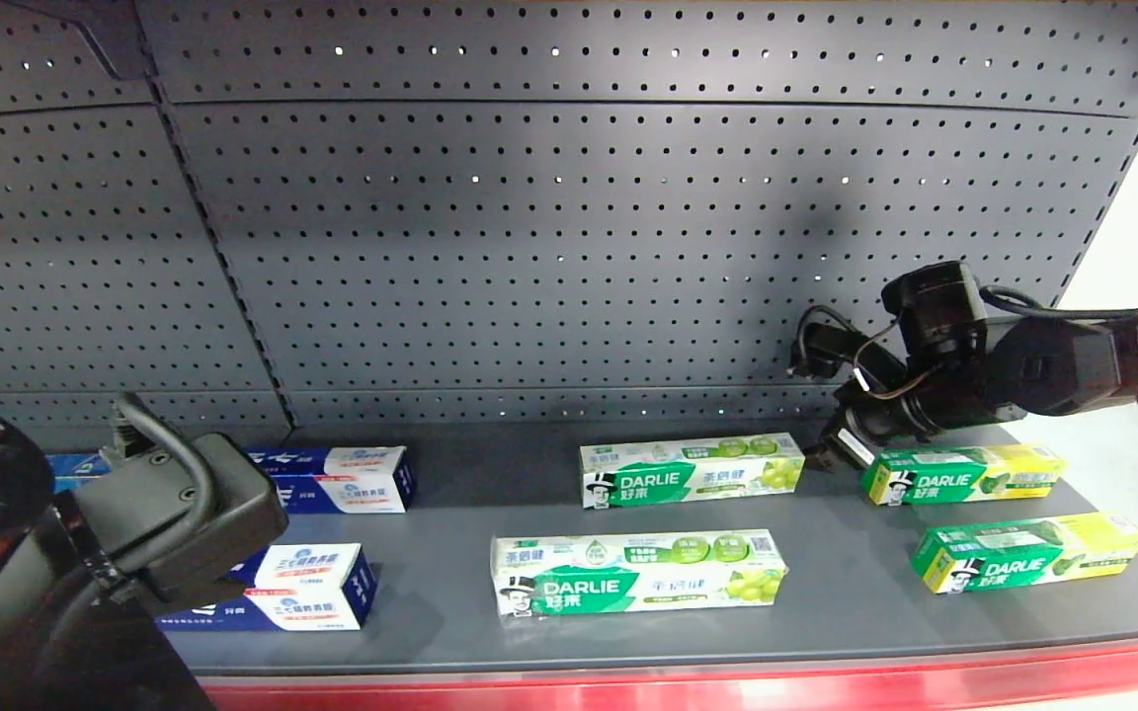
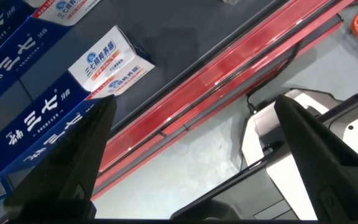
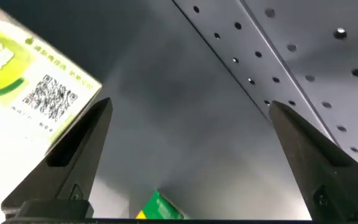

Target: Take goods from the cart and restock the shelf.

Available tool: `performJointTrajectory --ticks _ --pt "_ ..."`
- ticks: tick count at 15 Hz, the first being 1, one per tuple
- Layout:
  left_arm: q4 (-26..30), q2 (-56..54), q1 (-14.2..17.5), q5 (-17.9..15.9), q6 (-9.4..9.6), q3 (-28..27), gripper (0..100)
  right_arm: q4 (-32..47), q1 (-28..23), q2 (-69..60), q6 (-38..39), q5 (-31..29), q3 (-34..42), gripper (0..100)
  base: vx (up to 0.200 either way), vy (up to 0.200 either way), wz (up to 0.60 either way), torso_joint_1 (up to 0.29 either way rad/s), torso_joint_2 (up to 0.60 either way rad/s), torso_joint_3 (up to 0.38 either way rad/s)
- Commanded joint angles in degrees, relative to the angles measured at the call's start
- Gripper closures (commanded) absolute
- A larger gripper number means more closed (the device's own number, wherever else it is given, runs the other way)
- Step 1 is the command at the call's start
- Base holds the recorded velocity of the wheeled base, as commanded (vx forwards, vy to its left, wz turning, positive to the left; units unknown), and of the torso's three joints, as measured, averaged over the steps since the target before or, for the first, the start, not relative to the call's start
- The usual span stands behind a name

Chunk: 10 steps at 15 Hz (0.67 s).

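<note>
Nearest me, at six o'clock, runs the red shelf lip (image 1: pixel 628 681). My left claw (image 2: pixel 194 106) hangs over it, fingers wide and holding nothing, with the front blue-and-white box (image 1: pixel 312 588) at eight o'clock. The front green-and-white box (image 1: pixel 638 573) lies mid-shelf and the front green-and-yellow box (image 1: pixel 1028 551) at four. Farther back, my right claw (image 1: pixel 821 459), also spread wide and holding nothing, sits between the rear green-and-white box (image 1: pixel 692 469), which has a square code (image 3: pixel 51 96) on its end, and the rear green-and-yellow box (image 1: pixel 964 474). Grey deck runs on to the pegboard wall (image 1: pixel 569 247) at twelve.
</note>
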Motion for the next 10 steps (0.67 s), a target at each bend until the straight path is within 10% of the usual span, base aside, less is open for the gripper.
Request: performJointTrajectory --ticks 1,10 --pt "0.0 0.0 0.0 0.0 0.01 0.2 0 0.1 1.1 0.9 0.0 0.0 -0.6 0 0.000 0.000 0.00 0.000 0.00 0.000" --pt "0.0 0.1 0.0 0.0 0.10 0.0 0 0.1 4.5 1.6 0.1 -0.2 -2.5 0 0.000 0.000 0.00 0.000 0.00 0.000"
